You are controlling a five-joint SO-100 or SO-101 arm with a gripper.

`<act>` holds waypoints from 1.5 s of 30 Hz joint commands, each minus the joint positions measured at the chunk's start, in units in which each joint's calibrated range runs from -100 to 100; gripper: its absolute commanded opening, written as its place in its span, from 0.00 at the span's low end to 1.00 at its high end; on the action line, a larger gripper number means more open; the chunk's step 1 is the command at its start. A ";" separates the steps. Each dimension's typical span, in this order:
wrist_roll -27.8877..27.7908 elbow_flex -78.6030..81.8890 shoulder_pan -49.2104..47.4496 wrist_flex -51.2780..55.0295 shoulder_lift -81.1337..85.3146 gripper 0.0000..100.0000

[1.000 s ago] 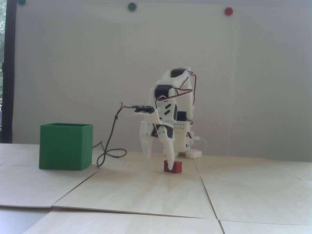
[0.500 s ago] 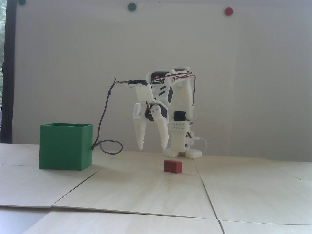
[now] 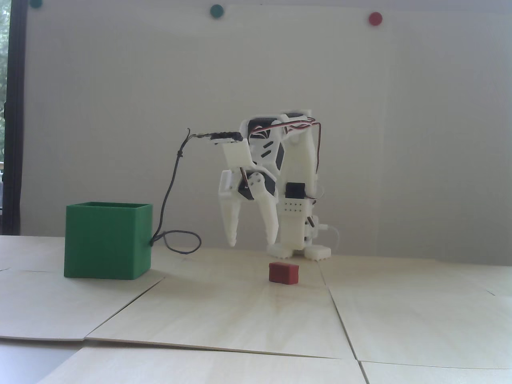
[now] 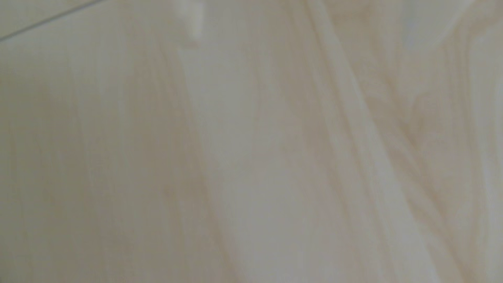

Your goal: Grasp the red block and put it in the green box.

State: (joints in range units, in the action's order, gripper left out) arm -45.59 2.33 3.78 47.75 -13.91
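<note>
In the fixed view the end effector (image 3: 251, 242) hangs at frame centre with its two white fingers spread apart, empty, above the pale wooden counter (image 3: 240, 312). The red block (image 3: 283, 273) lies on the counter just below and right of it, and the green box (image 3: 108, 241) stands well apart at left (the wrist view shows only blurred wood grain).
</note>
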 commanded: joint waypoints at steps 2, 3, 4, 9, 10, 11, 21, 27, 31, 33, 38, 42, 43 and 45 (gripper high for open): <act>-0.01 -11.11 -1.41 0.48 -3.27 0.26; -0.01 -12.53 -1.25 0.48 -4.45 0.26; -0.01 -13.95 -1.17 0.56 -5.56 0.26; 0.05 -19.45 -1.25 4.86 -8.72 0.26; 0.05 -20.07 -1.49 6.04 -8.79 0.26; 0.05 -20.25 -1.57 7.14 -8.79 0.26; -0.37 -8.54 0.20 7.05 -0.66 0.26; -0.42 5.39 0.20 1.07 9.68 0.26; -0.42 9.03 0.52 -0.79 11.02 0.26; -0.42 9.92 0.60 -0.79 11.18 0.26; -0.42 11.87 1.40 -0.70 11.42 0.26; -2.04 14.18 1.40 -0.79 13.71 0.27; -2.25 14.62 1.40 -0.79 14.18 0.27; -2.19 14.89 1.16 -0.79 15.05 0.27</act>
State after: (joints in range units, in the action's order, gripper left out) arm -46.93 17.19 4.62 48.34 -6.68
